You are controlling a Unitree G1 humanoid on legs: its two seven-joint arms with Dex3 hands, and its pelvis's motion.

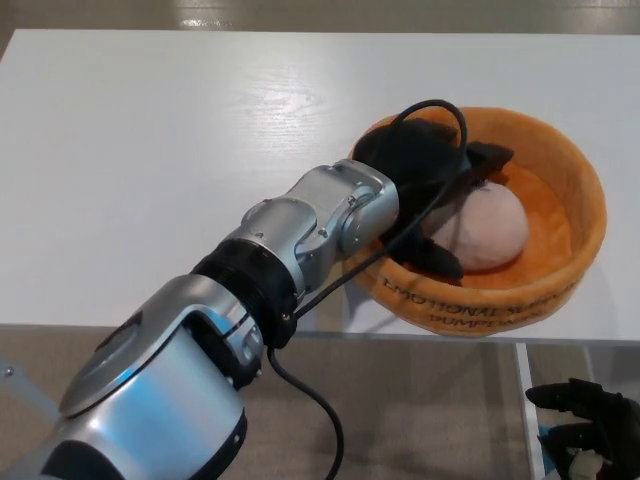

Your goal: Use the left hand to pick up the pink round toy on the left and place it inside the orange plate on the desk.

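Fingers (440,262) of the left hand (425,170) looked spread around the pink round toy (482,228) rather than clamped, though shadow hid the contact. Lying inside the orange plate (580,190), it could roll or be dragged out on a snagged withdrawal.

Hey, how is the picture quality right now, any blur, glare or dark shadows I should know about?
Head view: sharp overall, no motion blur; the lettering on the orange plate is partly readable. Soft glare streaks the white desk toward the top edge. The left hand shades the plate's inside beside the pink round toy. The right hand sits dim at the bottom corner.
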